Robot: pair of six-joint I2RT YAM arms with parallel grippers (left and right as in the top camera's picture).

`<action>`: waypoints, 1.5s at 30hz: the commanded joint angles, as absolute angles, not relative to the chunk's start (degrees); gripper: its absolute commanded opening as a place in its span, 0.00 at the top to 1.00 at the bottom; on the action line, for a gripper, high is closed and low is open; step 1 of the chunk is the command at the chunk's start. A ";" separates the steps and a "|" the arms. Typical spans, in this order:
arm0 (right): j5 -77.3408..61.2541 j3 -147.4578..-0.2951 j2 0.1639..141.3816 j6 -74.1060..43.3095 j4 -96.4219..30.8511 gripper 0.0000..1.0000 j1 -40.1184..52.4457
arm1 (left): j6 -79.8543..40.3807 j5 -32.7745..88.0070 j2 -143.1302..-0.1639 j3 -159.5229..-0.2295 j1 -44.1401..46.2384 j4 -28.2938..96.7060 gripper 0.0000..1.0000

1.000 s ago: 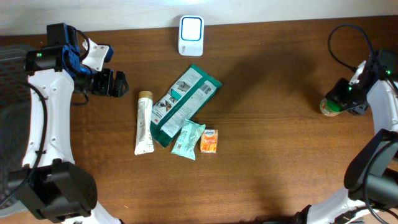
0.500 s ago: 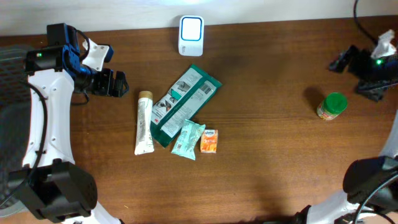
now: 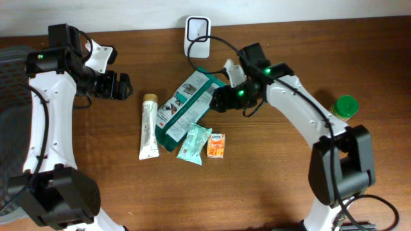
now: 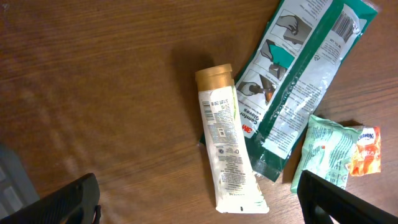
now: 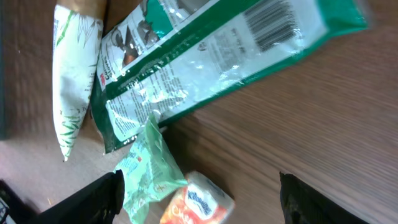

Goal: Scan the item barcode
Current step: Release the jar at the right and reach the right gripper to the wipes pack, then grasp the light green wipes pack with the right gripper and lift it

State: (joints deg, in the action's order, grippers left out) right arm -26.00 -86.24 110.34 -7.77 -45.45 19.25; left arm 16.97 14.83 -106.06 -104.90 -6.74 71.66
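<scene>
1. The right hand (image 3: 219,101) has its fingers spread apart and grips nothing. It is poised just beside the barcode end of the green glove pouch (image 3: 189,106).
2. The pouch lies flat on the desk (image 3: 270,173), just ahead of that hand's fingertips. The scanner (image 3: 197,35) stands near that hand.
3. The left hand (image 3: 122,86) is also spread wide and empty. A white tube (image 3: 149,127) lies ahead of it.
</scene>
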 commanded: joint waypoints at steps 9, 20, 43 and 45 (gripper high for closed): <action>-26.30 -86.26 117.75 -6.17 -39.53 0.23 26.50 | 17.67 15.64 -104.88 -105.58 -6.98 71.68 0.01; -33.98 -86.85 122.13 -2.85 -44.86 0.32 26.65 | 17.67 15.64 -104.88 -105.58 -6.98 71.68 0.01; -7.77 -71.13 98.13 -32.49 -48.99 0.96 14.52 | 17.65 15.66 -104.88 -105.58 -6.98 71.68 0.01; -7.73 -68.71 98.13 -32.45 -47.42 0.96 13.80 | 17.65 15.64 -104.88 -105.58 -6.98 71.68 0.01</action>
